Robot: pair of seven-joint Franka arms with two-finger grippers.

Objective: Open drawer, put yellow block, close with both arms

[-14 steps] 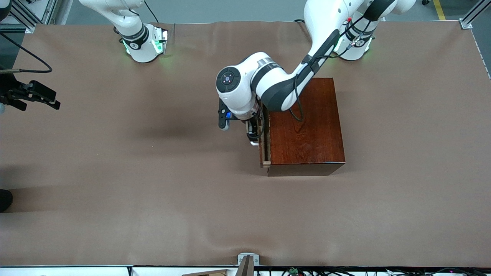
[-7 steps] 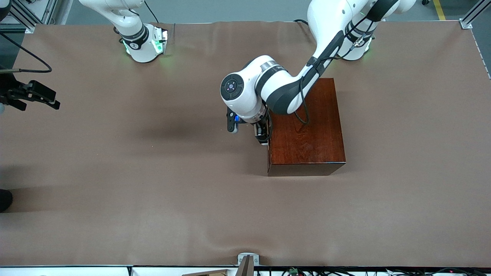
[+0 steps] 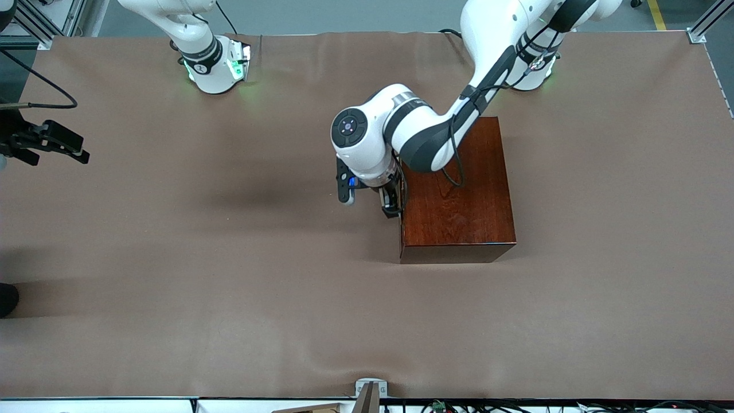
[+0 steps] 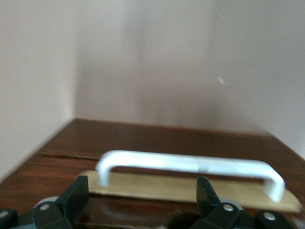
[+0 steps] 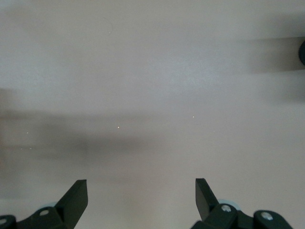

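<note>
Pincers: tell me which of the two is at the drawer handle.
The left pincer, at the white handle on the drawer front, fingers open. The right pincer waits over the table's edge.

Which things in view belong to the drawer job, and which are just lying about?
Job:
- drawer, pushed in flush
- its white handle
- left gripper, open at the handle
- right gripper, open, waiting at the table's edge
- yellow block: not visible

Lying about:
- brown table cover
</note>
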